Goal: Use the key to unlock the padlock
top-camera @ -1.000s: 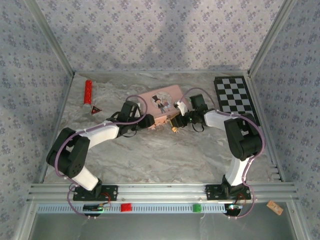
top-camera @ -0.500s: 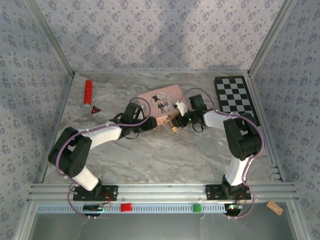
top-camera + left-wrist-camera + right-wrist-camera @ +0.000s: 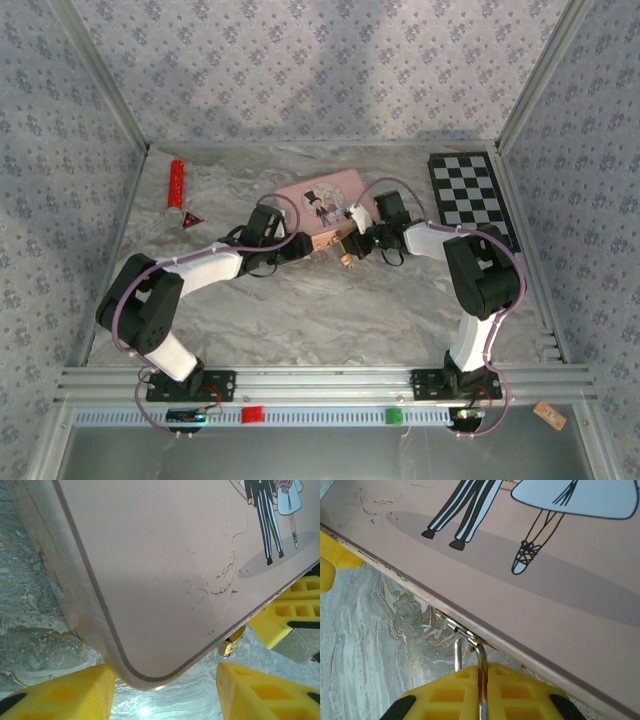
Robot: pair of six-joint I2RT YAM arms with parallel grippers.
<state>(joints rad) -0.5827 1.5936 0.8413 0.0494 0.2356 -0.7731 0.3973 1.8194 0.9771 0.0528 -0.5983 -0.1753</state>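
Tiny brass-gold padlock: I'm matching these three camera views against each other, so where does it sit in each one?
Top external: the tiny brass-gold padlock sits mid-picture at the near edge of the pink rectangular tin.
Left wrist: the padlock peeks out under the tin's lower-right edge.
Right wrist: its silvery shackle, bottom centre, pinched in the right gripper.
Shared landmark: the tin's cartoon couple.

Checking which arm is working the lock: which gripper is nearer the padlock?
Right. The right gripper is pinched shut on the thin shackle of the padlock, at the edge of the pink tin. The left gripper is open astride the tin's corner, with the padlock off to its side.
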